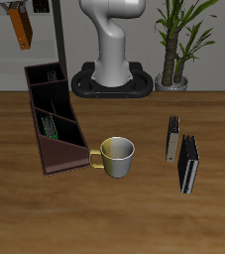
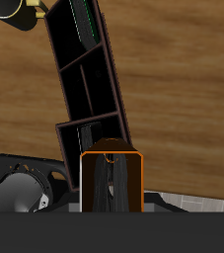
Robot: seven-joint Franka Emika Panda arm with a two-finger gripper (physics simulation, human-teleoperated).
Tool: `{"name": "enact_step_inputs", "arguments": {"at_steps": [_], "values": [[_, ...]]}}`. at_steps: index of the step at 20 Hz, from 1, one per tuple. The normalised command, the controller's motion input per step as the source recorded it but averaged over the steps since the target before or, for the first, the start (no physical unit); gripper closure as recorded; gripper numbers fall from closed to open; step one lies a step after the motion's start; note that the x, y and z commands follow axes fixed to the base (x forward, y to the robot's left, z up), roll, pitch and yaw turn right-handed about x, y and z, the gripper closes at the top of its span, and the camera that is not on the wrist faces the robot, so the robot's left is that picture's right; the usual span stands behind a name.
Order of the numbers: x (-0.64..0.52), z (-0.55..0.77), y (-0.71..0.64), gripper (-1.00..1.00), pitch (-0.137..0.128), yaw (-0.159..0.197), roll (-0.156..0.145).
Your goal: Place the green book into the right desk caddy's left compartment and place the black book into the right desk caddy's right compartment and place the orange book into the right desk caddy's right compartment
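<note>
The orange book [image 2: 111, 183] is held clamped in the gripper [image 2: 111, 158], raised above the caddy [image 1: 53, 121] at the mug's [image 1: 116, 156] ten o'clock; a green book [image 1: 49, 126] is lodged inside on the surface [image 1: 134, 213].

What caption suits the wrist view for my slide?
Pincer holds the orange book over the right desk caddy; the green book already sits inside.

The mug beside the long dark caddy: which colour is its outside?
Mostly pale grey outside, yellow-gold at the handle; the mug shows best in the exterior view.
</note>
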Motion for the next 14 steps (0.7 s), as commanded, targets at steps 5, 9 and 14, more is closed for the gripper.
{"name": "enact_step_inputs", "arguments": {"at_steps": [5, 9, 14], "values": [[0.16, -0.11, 0.02, 1.0, 0.016, -0.001, 0.008], [0.11, -0.12, 0.01, 1.0, 0.015, -0.009, 0.004], [0.16, -0.21, -0.01, 1.0, 0.025, -0.014, 0.006]]}}
